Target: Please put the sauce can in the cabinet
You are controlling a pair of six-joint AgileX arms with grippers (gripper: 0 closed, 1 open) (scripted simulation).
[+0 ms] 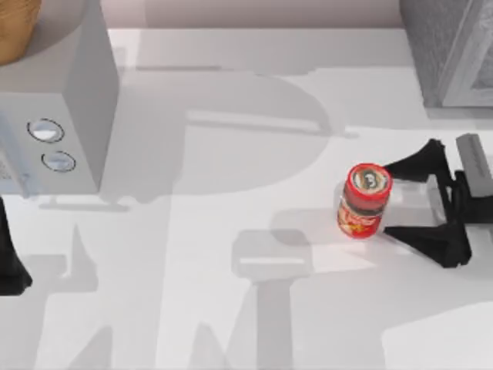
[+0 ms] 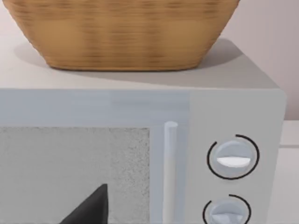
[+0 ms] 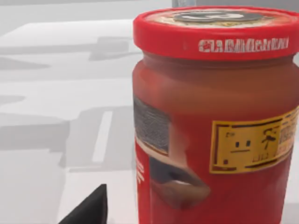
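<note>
Right gripper (image 1: pixel 394 200), a black 2-finger tool, lies at the right side of the table with its jaws spread wide, 1 finger tip beside the far side of the can's top and the other beside the near side of its base; neither finger appears to press the can. Between and just left of the fingertips stands the sauce can (image 1: pixel 363 200), a small red cylindrical can with a red-rimmed top, dark centre and a red-yellow label on its side. It stands upright on the white tabletop (image 1: pixel 231 308), right of centre. In the right wrist view the sauce can (image 3: pixel 215 126) appears very close, its red lid, dark band and yellow label panel facing the camera, with 1 black fingertip (image 3: pixel 88 207) low in the picture and apart from the can.

At the table's far right corner stands the cabinet (image 1: pixel 447 46), a large dark grey speckled box with a lighter grey framed panel; it is well apart from the can.

Left gripper (image 1: pixel 11 266) is parked at the left edge of the table, near the plain light-grey box with 2 round knobs (image 1: pixel 69 100). Whether its fingers are apart cannot be told. In the left wrist view this box (image 2: pixel 233 112) carries a woven tan basket (image 2: pixel 126 32) on top.
</note>
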